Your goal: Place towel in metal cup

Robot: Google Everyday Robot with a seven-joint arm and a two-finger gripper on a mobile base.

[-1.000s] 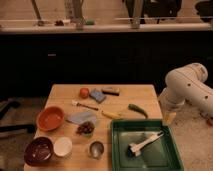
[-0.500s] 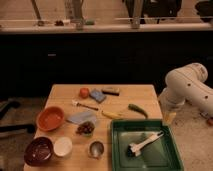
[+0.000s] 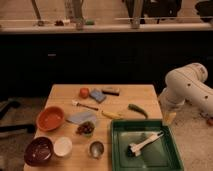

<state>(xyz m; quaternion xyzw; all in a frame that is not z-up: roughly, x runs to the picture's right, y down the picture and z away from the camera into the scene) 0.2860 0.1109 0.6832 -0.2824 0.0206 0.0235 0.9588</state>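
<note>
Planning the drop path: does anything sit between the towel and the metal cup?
Yes. A cluster of dark fruit lies just in front of the towel, roughly on the line to the metal cup. The gripper hangs beside the table at its right edge, away from both.

1. gripper (image 3: 169,118) hangs off the right edge of the table (image 3: 135,95), just behind the tray's back right corner.
2. tray (image 3: 114,145) sits front-left of the gripper on the table's front right, with a brush (image 3: 145,142) lying in it.
3. pepper (image 3: 137,110) is just left of the gripper, behind the tray; banana (image 3: 112,114) lies further left.
4. towel (image 3: 80,117) is well left of the gripper, between the banana and the wide bowl (image 3: 50,118).
5. metal cup (image 3: 96,148) is front-left of the gripper, just left of the tray; snack dish (image 3: 86,128) sits between cup and towel.
6. small bowl (image 3: 63,146), then deep bowl (image 3: 38,150), lie left of the cup.
7. Back-left of the gripper: round fruit (image 3: 84,92), sponge (image 3: 98,95), bar (image 3: 111,91); a utensil (image 3: 84,105) lies in front of them.
</note>
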